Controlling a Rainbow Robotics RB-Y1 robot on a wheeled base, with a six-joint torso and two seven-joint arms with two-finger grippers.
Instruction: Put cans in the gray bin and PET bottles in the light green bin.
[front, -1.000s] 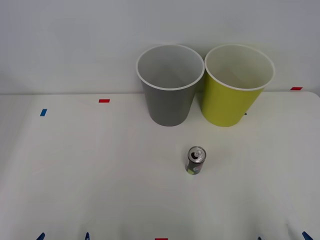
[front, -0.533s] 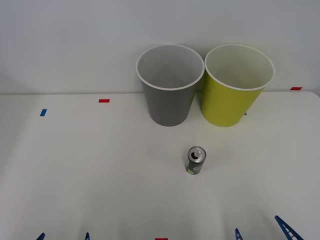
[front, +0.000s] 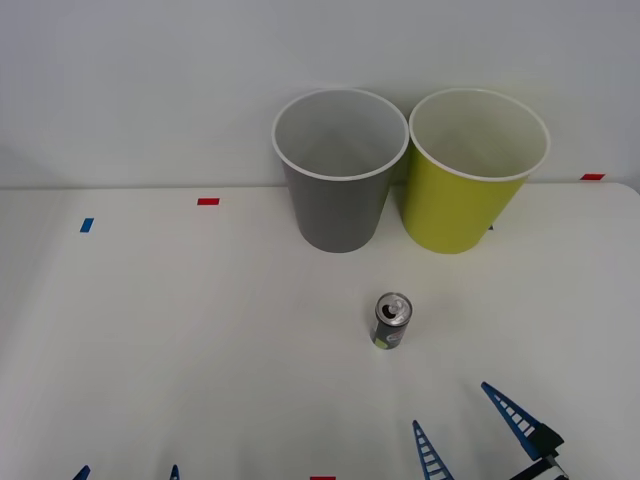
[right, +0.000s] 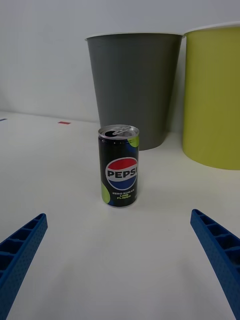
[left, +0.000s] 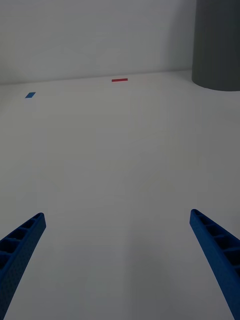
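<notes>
Right gripper (front: 468, 422) — jaws spread — near the upright can (front: 391, 321).

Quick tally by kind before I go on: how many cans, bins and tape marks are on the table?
Cans: 1, can
Bins: 2, gray bin, green bin
Red tape marks: 3
Blue tape marks: 1
Total: 7
</notes>
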